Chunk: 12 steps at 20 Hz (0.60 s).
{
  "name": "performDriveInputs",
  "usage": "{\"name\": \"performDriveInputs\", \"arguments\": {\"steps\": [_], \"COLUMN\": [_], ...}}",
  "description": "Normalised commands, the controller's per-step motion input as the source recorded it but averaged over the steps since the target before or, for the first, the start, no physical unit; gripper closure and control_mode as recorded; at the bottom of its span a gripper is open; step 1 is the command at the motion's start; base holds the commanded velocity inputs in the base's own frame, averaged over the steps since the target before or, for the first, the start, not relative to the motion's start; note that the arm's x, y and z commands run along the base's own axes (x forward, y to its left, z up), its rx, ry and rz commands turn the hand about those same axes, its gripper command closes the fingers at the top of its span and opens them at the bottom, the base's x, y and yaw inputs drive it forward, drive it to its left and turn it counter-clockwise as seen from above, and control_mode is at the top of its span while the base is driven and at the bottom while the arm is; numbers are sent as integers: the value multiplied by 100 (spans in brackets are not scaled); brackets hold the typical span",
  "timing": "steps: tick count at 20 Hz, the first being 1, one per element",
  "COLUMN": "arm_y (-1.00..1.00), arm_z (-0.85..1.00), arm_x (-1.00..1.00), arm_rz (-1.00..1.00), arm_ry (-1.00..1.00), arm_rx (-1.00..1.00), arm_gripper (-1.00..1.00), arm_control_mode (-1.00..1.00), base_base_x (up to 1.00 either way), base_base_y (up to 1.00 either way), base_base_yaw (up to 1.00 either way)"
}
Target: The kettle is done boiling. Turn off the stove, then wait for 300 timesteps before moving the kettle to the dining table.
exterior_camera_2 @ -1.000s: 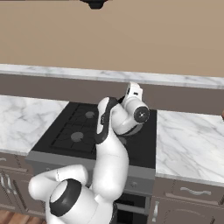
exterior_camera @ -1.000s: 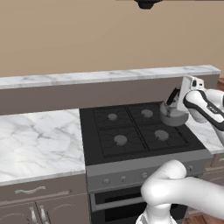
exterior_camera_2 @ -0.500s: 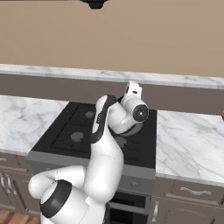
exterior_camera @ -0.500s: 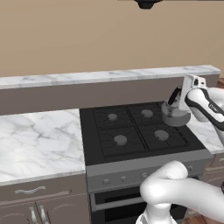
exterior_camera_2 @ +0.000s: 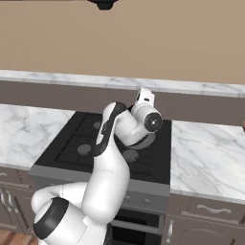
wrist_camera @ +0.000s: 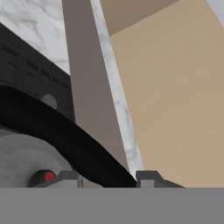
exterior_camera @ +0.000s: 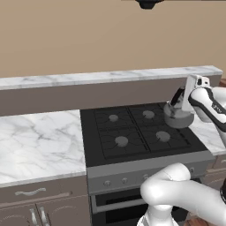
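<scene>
Matt grey metal kettle [exterior_camera: 178,118]; glossy veined marble counter [exterior_camera: 39,143].

Your left base view looked forward and down from behind the arm's left side, and your right base view did the same from its right; both took in the stove [exterior_camera: 132,132] with its marble counter [exterior_camera: 39,141] and the raised ledge [exterior_camera: 97,78] behind. Your hand view sat very close over the kettle [wrist_camera: 26,159], its black handle [wrist_camera: 57,131] crossing the frame.
</scene>
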Motion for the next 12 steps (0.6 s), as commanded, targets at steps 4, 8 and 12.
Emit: {"name": "performDriveInputs", "arguments": {"steps": [4,8,12], "arm_y": [5,0,0], "arm_z": [0,0,0], "arm_x": [0,0,0], "arm_rz": [2,0,0], "arm_ry": [0,0,0], "arm_rx": [0,0,0], "arm_gripper": [100,100,100], "arm_control_mode": [-100,-100,-100], "base_base_x": [0,0,0], "base_base_y": [0,0,0], "base_base_yaw": [0,0,0]}}
